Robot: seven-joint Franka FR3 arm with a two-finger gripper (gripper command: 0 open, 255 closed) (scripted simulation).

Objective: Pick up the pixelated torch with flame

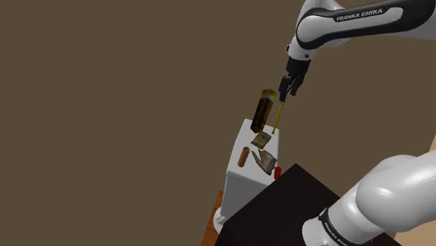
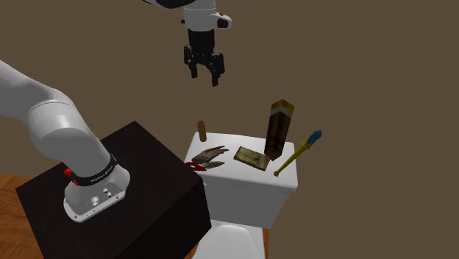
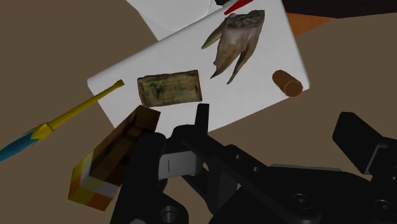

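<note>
Hovering high with pincer [image 2: 206, 76] apart; could tip the standing torch [image 2: 279, 129] off the surface [image 2: 228, 141] edge by descending off-centre.

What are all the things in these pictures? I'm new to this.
blocky brown torch with orange-yellow tip: 1, brown, standing at the tank top's edge
thin yellow stick with blue end: 1, yellow and blue, overhanging beside the torch
flat mottled slab: 1, greenish brown, mid-top
tooth-shaped object: 1, grey-brown, beside the slab
short cylinder: 1, brown, top's corner
small red piece: 1, red, nearest the stand
white toilet tank: 1, white, beside the stand
black box stand: 1, black
arm: 1, white
tool: 1, black, open, above the tank
</note>
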